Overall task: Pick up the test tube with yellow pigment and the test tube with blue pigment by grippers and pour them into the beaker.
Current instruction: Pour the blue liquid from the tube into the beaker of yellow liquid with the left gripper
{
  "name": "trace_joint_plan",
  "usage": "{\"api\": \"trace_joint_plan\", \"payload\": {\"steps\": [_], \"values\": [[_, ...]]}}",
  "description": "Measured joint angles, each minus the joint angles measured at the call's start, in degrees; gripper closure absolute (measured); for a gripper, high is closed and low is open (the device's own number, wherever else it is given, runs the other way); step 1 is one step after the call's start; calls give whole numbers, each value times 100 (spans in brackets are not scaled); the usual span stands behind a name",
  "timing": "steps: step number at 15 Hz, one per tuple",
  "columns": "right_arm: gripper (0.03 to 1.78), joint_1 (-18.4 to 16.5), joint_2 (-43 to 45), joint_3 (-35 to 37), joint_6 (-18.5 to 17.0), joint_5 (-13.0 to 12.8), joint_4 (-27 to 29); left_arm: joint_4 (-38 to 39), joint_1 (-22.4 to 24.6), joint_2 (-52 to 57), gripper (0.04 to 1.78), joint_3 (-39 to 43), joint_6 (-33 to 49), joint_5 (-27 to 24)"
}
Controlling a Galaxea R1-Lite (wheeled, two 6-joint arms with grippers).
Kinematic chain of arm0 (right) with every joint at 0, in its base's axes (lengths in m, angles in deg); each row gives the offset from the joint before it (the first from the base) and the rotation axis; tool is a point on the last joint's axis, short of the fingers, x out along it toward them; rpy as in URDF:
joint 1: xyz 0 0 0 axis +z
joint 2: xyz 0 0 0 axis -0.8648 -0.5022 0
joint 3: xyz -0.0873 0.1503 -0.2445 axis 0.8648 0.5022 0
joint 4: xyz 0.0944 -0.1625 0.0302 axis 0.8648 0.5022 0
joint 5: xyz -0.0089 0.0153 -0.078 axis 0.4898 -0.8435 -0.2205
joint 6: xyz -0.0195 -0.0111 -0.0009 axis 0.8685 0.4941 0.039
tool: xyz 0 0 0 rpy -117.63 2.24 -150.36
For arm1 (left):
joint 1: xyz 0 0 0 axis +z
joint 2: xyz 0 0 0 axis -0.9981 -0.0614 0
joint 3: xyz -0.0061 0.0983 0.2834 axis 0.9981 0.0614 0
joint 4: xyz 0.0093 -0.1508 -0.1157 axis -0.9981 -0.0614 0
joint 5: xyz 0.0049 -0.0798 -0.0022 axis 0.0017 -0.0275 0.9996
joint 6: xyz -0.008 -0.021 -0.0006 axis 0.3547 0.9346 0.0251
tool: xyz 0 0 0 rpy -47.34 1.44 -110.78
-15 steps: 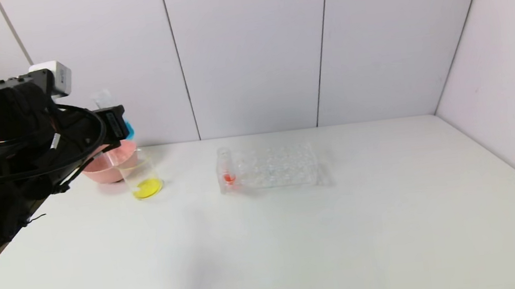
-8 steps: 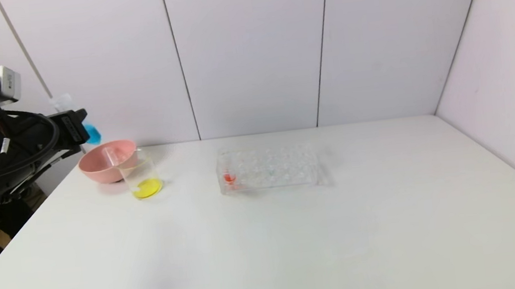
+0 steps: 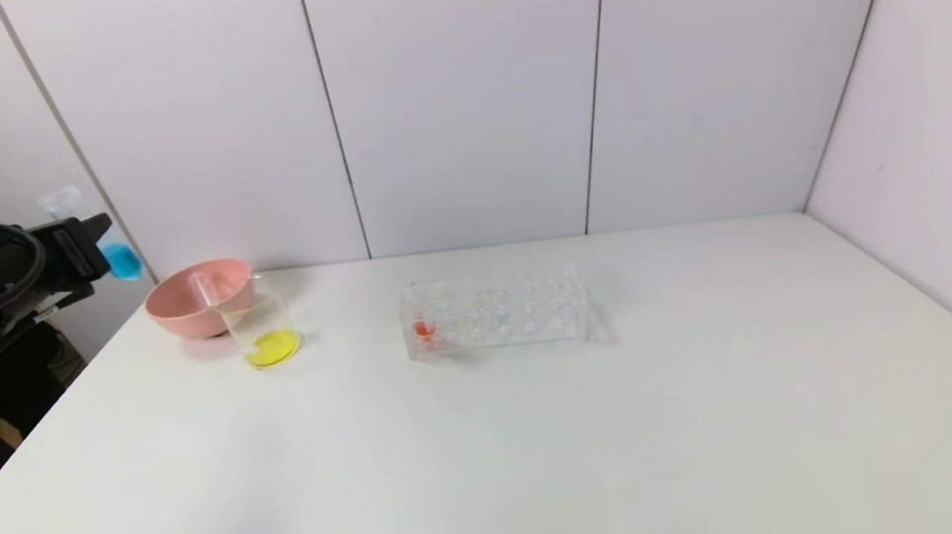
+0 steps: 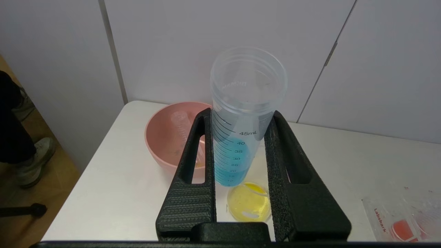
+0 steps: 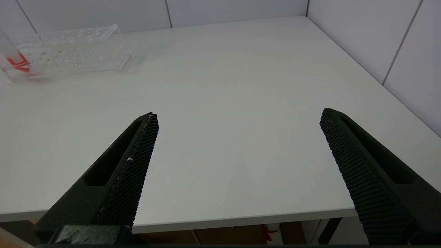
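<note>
My left gripper (image 3: 88, 241) (image 4: 241, 113) hangs high beyond the table's left edge, shut on the test tube with blue pigment (image 3: 121, 260) (image 4: 237, 151). That tube is held nearly upright, with blue liquid in its lower part. The beaker (image 3: 263, 329) (image 4: 248, 201) stands on the table in front of the pink bowl with yellow liquid at its bottom, lower than the tube and to its right. An empty clear tube (image 3: 204, 288) (image 4: 181, 120) leans inside the bowl; no tube holding yellow pigment shows. My right gripper (image 5: 237, 115) stands open over the table's near edge, holding nothing.
The pink bowl (image 3: 180, 311) (image 4: 162, 151) sits at the back left, touching the beaker. A clear tube rack (image 3: 507, 308) (image 5: 72, 48) stands mid-table with a red-orange tube (image 3: 422, 326) (image 5: 15, 62) at its left end. Walls close off the back and right.
The left gripper has carried the blue tube leftward, from above the bowl and beaker to beyond the table's left edge. Nothing else moved.
</note>
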Motion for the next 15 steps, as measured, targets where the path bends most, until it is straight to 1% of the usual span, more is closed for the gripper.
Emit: {"api": "trace_joint_plan", "payload": {"steps": [4, 7, 8, 15], "values": [[10, 0, 0, 0, 0, -2, 0, 1, 61, -66, 138, 12, -13, -22], [10, 0, 0, 0, 0, -2, 0, 15, 227, -121, 138, 20, -29, -317], [10, 0, 0, 0, 0, -2, 2, 17, 273, -138, 138, 20, -33, -344], [10, 0, 0, 0, 0, -2, 0, 67, 395, -308, 138, -11, -52, -374]]}}
